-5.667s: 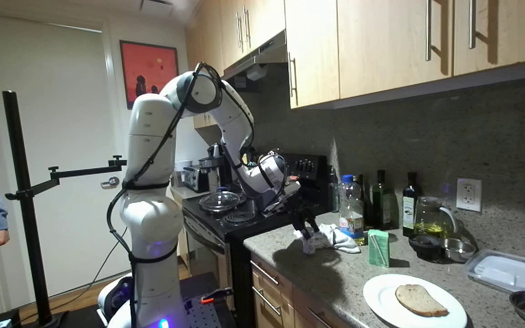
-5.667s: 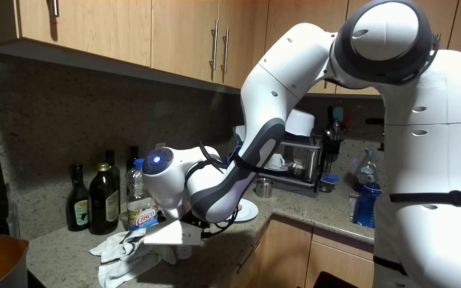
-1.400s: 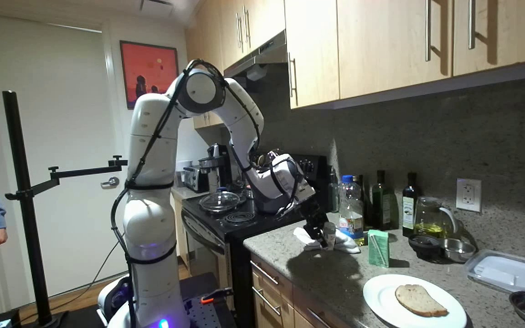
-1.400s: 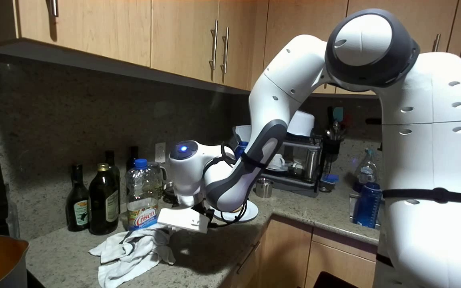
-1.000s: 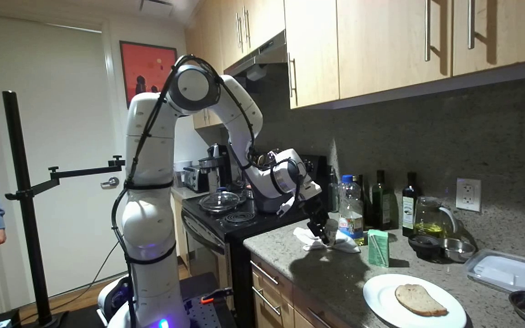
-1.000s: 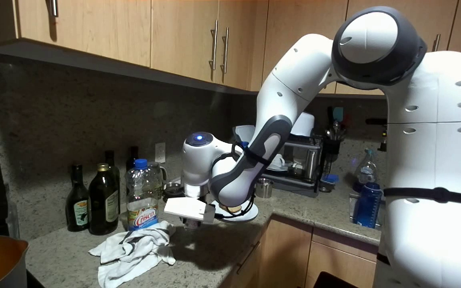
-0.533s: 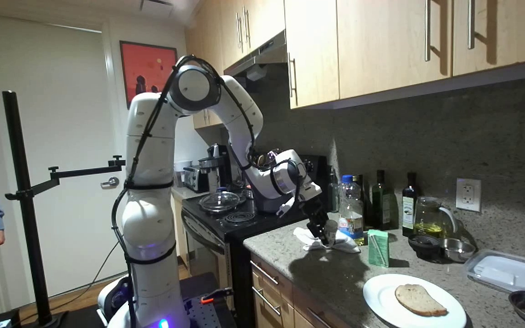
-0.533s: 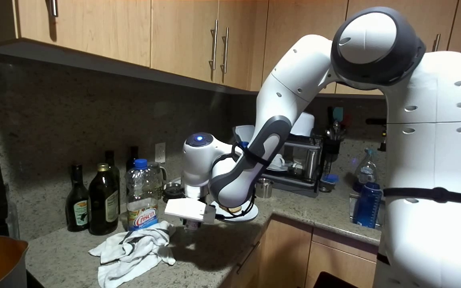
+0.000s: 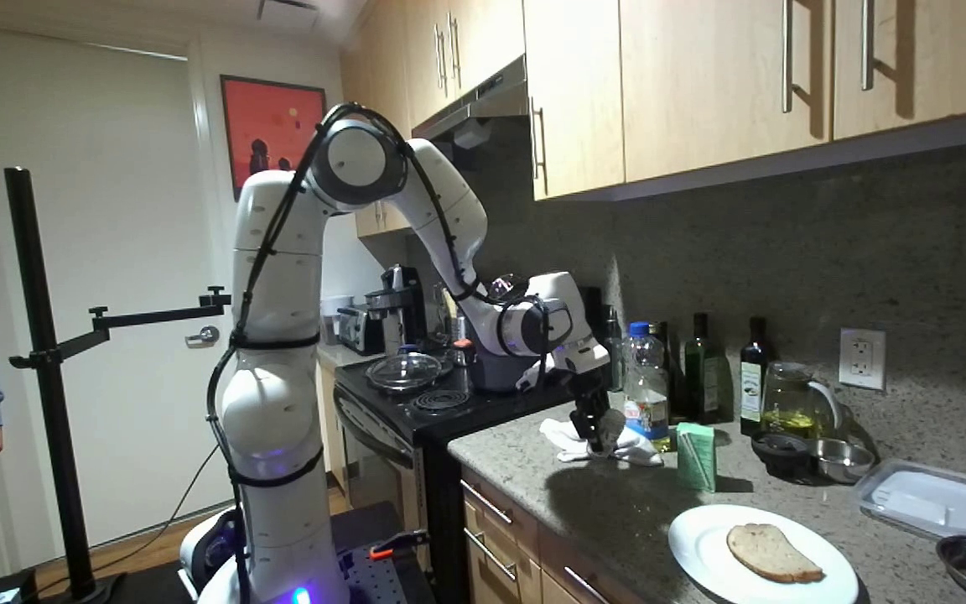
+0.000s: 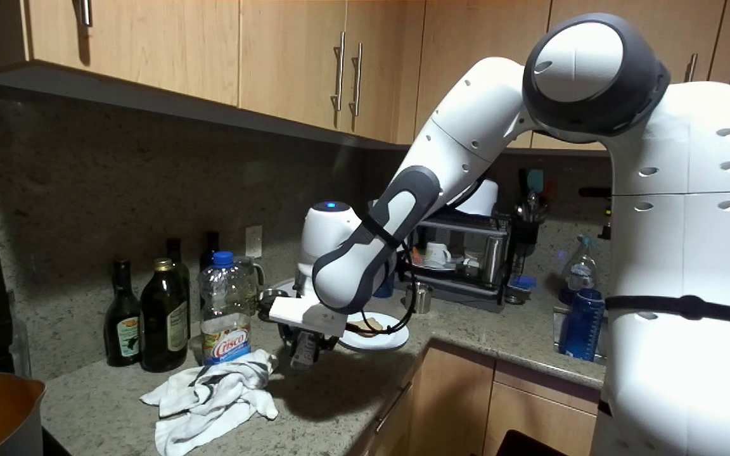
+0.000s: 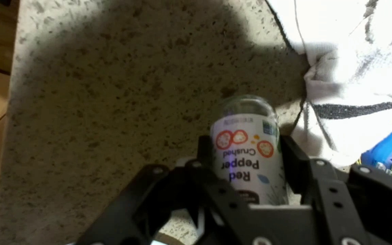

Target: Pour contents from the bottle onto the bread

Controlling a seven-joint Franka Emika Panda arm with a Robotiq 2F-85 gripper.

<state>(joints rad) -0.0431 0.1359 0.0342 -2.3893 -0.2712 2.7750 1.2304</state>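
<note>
White-labelled bottle | "Red Pepper Crushed" | in tool | "Crisco" bottle

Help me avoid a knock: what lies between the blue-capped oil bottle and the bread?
An exterior view shows a small green box, then counter, then the white plate between the oil bottle and the bread.

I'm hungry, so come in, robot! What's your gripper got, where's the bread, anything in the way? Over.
Gripper holds red pepper bottle, tilted. Bread lying on white plate. Green block standing near plate, possibly in the way. Over.
</note>
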